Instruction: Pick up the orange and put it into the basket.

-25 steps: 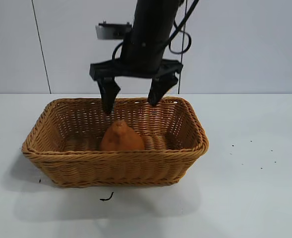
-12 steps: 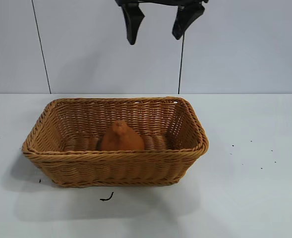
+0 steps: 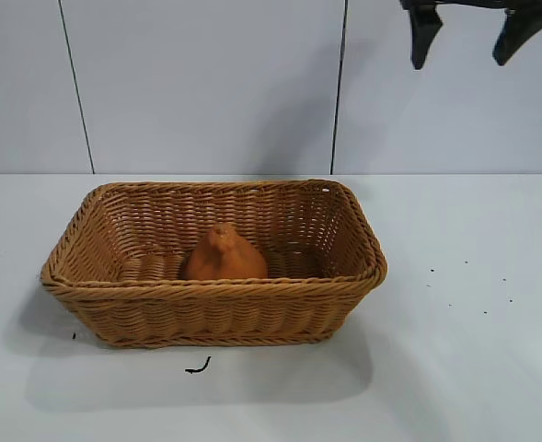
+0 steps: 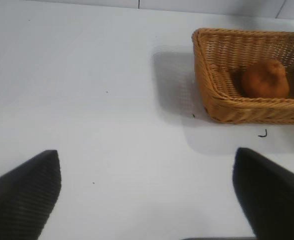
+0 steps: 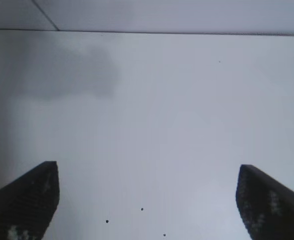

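The orange [image 3: 224, 255] rests inside the woven basket [image 3: 206, 313], near its middle, knob upward. High above the table, up and to the right of the basket, my right gripper [image 3: 461, 60] hangs open and empty. Its wrist view shows only bare table between the spread fingers of that gripper [image 5: 147, 166]. My left gripper [image 4: 146, 152] is out of the exterior view; in its wrist view it is open and empty over bare table, well off from the basket [image 4: 214, 95] and the orange [image 4: 264, 80].
A small dark curled scrap [image 3: 198, 366] lies on the white table in front of the basket. A few dark specks [image 3: 464, 276] dot the table to the right. A panelled wall stands behind.
My right gripper, still open, has risen from just above the basket and swung to the right. The orange has stayed in the basket.
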Controlling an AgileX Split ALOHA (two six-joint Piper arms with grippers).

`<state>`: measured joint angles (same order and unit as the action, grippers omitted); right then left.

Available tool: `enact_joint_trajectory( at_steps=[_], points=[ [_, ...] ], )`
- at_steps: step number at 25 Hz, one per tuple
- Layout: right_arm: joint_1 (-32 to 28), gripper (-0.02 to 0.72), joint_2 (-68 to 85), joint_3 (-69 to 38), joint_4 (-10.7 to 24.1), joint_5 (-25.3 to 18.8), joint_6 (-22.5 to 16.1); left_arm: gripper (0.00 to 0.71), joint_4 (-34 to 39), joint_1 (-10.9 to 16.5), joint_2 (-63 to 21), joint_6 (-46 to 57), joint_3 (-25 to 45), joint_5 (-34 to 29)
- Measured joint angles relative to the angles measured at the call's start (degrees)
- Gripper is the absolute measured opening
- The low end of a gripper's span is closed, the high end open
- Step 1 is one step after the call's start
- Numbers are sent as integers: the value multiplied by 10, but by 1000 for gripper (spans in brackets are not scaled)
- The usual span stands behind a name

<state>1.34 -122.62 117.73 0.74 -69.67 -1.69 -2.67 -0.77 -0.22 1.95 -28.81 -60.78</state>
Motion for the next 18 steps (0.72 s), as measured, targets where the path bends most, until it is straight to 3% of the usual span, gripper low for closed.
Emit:
enact_joint_trajectory(
  at_steps=[7, 18],
  points=[
    [29, 693, 81, -166, -7, 0, 21, 673, 0, 0, 0, 0, 0, 0],
    [35, 696, 308, -446, -13, 1, 23, 673, 0, 0, 0, 0, 0, 0]
  ],
)
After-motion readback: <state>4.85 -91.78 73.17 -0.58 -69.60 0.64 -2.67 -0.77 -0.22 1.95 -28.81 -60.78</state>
